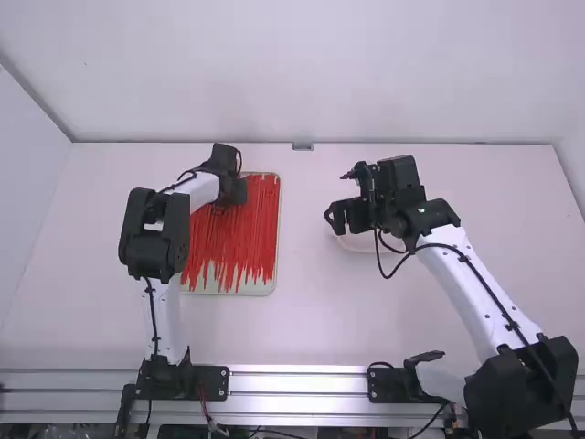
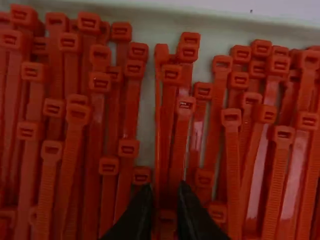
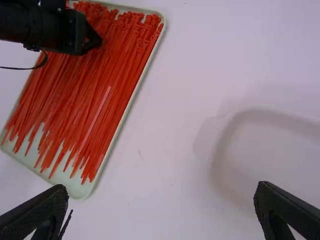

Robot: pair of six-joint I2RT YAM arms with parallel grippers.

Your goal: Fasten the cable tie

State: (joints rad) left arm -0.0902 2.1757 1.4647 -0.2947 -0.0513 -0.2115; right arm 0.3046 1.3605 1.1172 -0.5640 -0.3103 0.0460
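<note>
From above, the tray [image 1: 229, 293] lies on the left half of the white table [image 1: 91, 201], packed with red cable ties [image 1: 233, 240]; the left gripper [image 1: 222, 203] is down on the far end of the pile; the right gripper [image 1: 343, 197] hangs over a clear dish [image 1: 353, 243] right of the tray, well apart from it.

On the left wrist camera the cable ties [image 2: 75, 130] lie side by side, heads toward the tray's far rim [image 2: 225, 20]; the left gripper [image 2: 165, 192] has its fingers [image 2: 140, 215] drawn close on either side of a single tie [image 2: 167, 167], not yet closed on its strap.

On the right wrist camera the right gripper [image 3: 160, 215] has its fingers [image 3: 35, 215] spread wide with nothing between them; the clear dish [image 3: 260, 145] sits below it; off to one side the tray [image 3: 87, 192] holds the cable ties [image 3: 85, 100], with the left gripper [image 3: 92, 40] on their head end.
</note>
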